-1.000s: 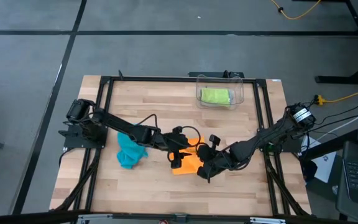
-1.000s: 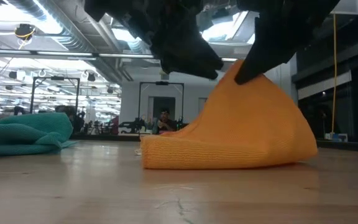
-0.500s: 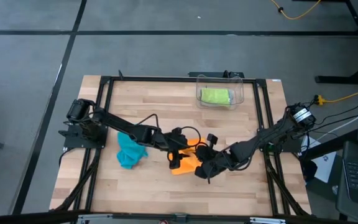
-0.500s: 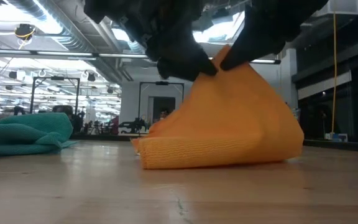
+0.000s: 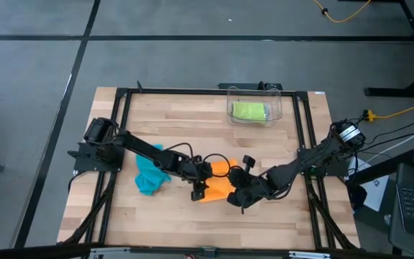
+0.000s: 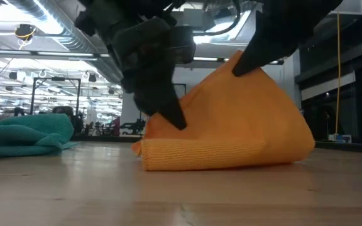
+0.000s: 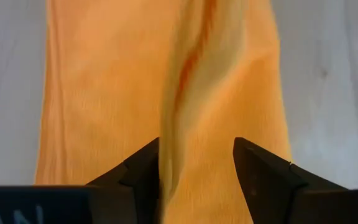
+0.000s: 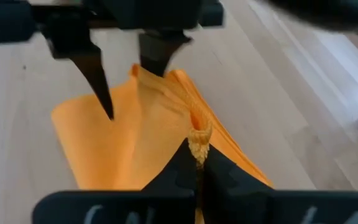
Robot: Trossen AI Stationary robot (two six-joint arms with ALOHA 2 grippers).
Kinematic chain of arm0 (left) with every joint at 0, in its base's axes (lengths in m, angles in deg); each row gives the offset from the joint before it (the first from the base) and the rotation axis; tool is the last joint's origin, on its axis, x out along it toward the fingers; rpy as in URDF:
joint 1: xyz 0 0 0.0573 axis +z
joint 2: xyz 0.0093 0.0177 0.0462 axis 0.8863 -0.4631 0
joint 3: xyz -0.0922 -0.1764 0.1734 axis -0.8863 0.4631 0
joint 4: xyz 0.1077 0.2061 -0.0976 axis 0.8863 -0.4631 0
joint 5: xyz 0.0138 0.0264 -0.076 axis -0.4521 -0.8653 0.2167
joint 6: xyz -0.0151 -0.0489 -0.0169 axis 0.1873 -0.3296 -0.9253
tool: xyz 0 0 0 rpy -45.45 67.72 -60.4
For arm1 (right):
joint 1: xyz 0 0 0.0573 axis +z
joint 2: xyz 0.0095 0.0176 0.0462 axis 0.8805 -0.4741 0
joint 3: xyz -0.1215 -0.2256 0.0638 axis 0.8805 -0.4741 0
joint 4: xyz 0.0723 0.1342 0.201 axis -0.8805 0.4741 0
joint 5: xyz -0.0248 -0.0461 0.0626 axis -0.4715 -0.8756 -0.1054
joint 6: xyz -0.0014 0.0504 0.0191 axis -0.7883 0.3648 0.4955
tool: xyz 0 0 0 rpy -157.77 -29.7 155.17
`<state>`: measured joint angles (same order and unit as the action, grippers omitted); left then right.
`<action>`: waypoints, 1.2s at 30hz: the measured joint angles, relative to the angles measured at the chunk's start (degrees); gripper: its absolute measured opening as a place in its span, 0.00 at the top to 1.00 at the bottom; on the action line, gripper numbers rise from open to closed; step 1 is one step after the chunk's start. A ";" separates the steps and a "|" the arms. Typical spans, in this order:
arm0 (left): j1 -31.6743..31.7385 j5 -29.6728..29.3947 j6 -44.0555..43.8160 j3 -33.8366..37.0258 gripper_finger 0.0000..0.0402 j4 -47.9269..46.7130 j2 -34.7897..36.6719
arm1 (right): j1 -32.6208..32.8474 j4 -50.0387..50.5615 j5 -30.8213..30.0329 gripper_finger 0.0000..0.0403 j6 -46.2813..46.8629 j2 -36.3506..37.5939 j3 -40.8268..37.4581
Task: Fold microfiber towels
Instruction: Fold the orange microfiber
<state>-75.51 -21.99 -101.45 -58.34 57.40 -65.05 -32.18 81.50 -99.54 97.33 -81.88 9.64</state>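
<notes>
Orange towel (image 5: 220, 188) lies near the middle of the wooden desk (image 5: 192, 115), a little toward the front edge — part flat, part pulled up into a tent. In the low view (image 6: 231, 135) its bottom fold rests on the desk and a peak rises on one side.

Right hand (image 5: 237, 196) — fingers pressed together, pinching an edge of the orange towel and holding that edge off the desk. The right wrist view shows a bunched orange edge (image 8: 197, 134) clamped between the two dark fingertips, with the rest of the cloth sloping away to the wood.

Left hand (image 5: 198, 188) — fingers spread, standing on the towel's other side, the side nearer the desk's left edge. In the left wrist view a raised ridge of orange cloth (image 7: 194, 99) runs up between the two parted fingers (image 7: 263, 174); nothing gripped. The low view has one dark fingertip (image 6: 168, 113) pressed down at the cloth near its low fold.

Teal towel (image 5: 150, 173) sits crumpled in a heap toward the desk's left edge, beside the left arm, apart from the orange one.

Lime green towel (image 5: 249, 111) lies folded inside the clear plastic bin (image 5: 277, 108) by the desk's back edge.
</notes>
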 joint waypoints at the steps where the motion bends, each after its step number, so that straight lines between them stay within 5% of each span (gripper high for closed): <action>1: -0.19 -0.01 -0.77 0.00 0.54 -1.39 0.31 | 0.00 0.63 -0.01 1.00 0.76 0.00 0.00; 20: -1.25 -3.35 -3.42 -0.02 0.56 -11.95 1.86 | 0.00 1.71 -0.04 0.99 2.04 0.00 0.00; 36: -1.29 -5.47 -3.43 -0.02 0.98 -11.58 1.87 | 0.00 1.71 -0.03 0.99 2.24 0.00 0.00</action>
<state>-76.81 -27.47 -104.88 -58.37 45.82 -63.18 -32.18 83.21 -99.58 99.56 -81.88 9.64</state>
